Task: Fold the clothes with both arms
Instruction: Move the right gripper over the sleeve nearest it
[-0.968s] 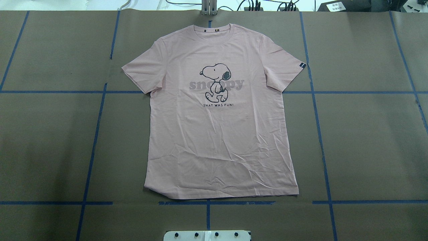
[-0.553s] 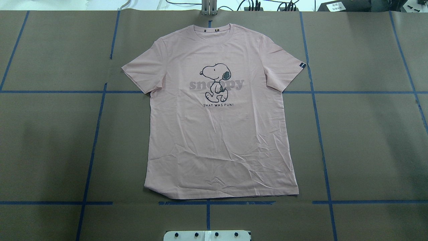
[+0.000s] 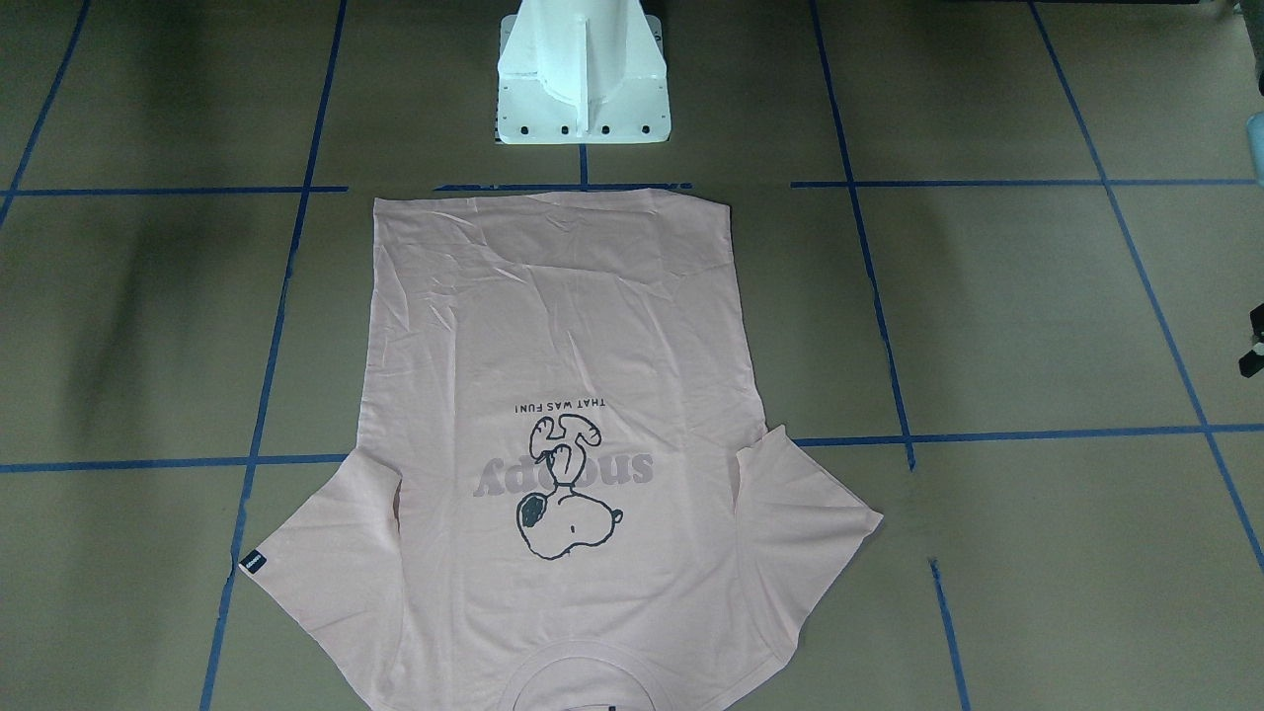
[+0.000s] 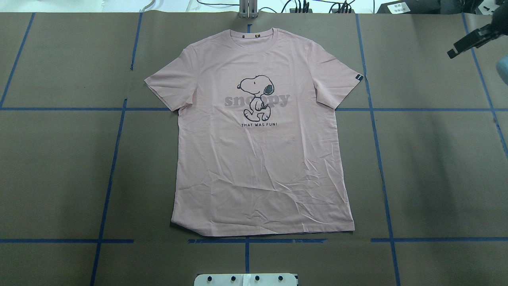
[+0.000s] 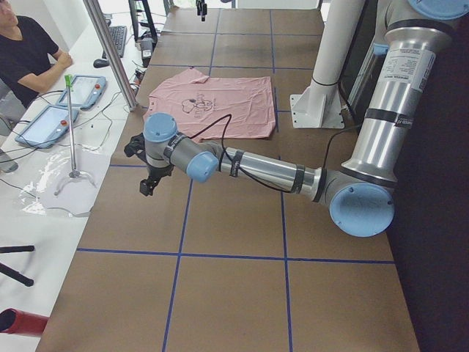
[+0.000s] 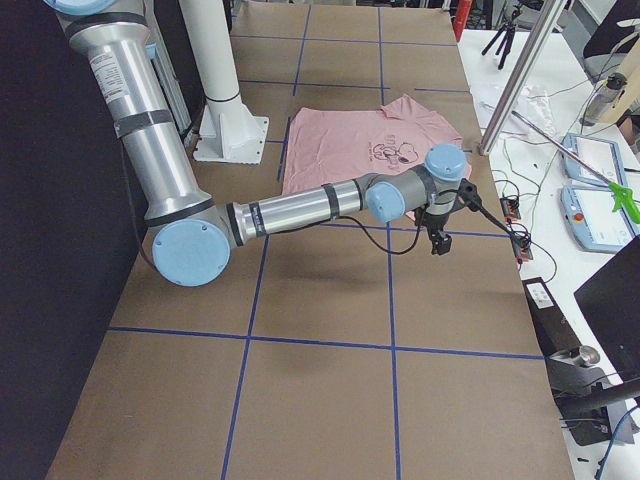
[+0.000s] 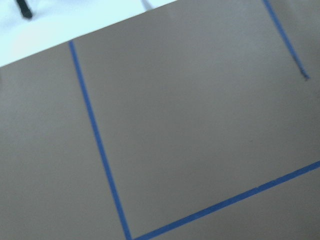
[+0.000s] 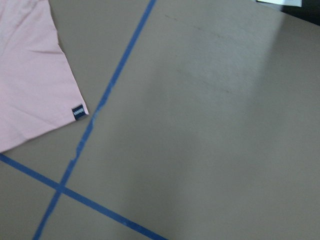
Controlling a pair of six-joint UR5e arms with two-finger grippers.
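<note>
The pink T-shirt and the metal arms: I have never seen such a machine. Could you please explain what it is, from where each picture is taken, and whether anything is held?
It is a robot: a left arm and a right arm of metal, with a white base, at a brown table. One picture looks down from behind the robot, one faces it, two look from the table's ends, and two come from cameras on the wrists. The pink T-shirt lies flat and unfolded, print up. The left gripper and the right gripper hang over bare table, apart from the shirt; neither holds it.
</note>
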